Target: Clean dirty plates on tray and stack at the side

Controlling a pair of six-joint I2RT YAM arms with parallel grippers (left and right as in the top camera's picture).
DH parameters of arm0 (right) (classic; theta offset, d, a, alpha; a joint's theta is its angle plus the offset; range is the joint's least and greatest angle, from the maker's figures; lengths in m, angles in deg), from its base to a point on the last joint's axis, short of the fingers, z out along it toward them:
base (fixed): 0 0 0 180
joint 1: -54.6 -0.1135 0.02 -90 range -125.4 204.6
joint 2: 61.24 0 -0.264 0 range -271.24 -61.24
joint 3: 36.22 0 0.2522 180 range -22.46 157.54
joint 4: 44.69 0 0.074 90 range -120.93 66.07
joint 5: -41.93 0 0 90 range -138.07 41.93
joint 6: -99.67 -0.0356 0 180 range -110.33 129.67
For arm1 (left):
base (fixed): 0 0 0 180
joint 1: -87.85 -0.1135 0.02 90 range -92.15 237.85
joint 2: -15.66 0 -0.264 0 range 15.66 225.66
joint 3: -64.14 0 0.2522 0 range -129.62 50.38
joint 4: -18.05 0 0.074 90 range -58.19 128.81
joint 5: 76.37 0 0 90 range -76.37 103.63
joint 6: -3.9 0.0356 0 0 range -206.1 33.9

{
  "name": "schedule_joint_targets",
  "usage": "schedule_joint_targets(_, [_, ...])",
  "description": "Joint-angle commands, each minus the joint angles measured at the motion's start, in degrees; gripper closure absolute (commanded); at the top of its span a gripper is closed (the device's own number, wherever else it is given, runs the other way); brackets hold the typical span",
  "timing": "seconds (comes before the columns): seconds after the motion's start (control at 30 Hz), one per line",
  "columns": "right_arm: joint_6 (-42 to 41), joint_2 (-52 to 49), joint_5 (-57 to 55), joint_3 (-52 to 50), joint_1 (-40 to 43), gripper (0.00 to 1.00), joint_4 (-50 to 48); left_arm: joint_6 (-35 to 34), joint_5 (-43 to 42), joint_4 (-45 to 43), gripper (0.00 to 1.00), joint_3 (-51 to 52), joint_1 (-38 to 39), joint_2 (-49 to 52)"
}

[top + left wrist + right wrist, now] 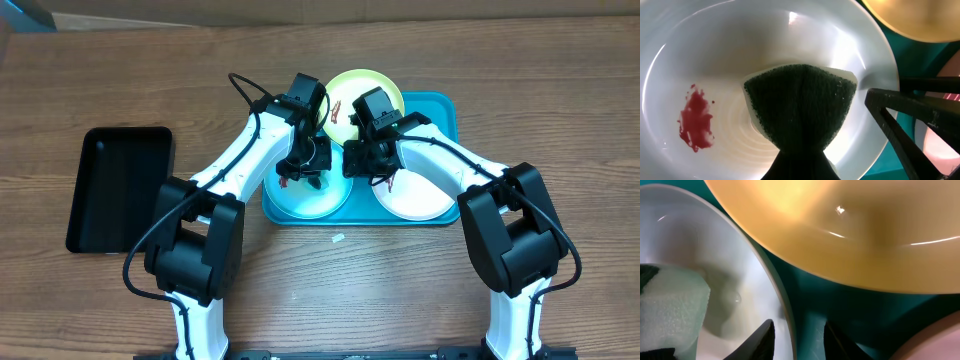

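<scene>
The turquoise tray [445,110] holds three plates. The pale yellow-green plate [370,85] is at the back, with a reddish smear near its left side. The bluish-white plate [315,202] is front left and the white plate [420,200] front right. My left gripper [303,168] is shut on a green-faced sponge [800,100] pressed into the bluish-white plate [730,55], beside a red smear [695,122]. My right gripper [797,340] is open, its fingers straddling that plate's rim [782,295], one inside the plate and one over the tray [805,295].
A smaller black tray [120,190] lies on the wooden table to the left. A small white scrap [338,238] lies in front of the turquoise tray. Both arms crowd together over the tray's middle. The yellow-green plate [840,230] is close behind my right fingers.
</scene>
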Motion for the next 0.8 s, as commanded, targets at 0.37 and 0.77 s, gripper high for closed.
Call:
schedule_joint_targets(0.37, [-0.9,-0.5,0.0,-0.9,-0.2,0.76,0.8,1.7,-0.7,-1.5,0.96,0.4,0.3,-0.3])
schedule_joint_targets(0.77, [-1.2,-0.5,-0.6,-1.2,-1.0,0.96,0.6,1.7,-0.6,-1.9,0.95,0.4,1.5,-0.1])
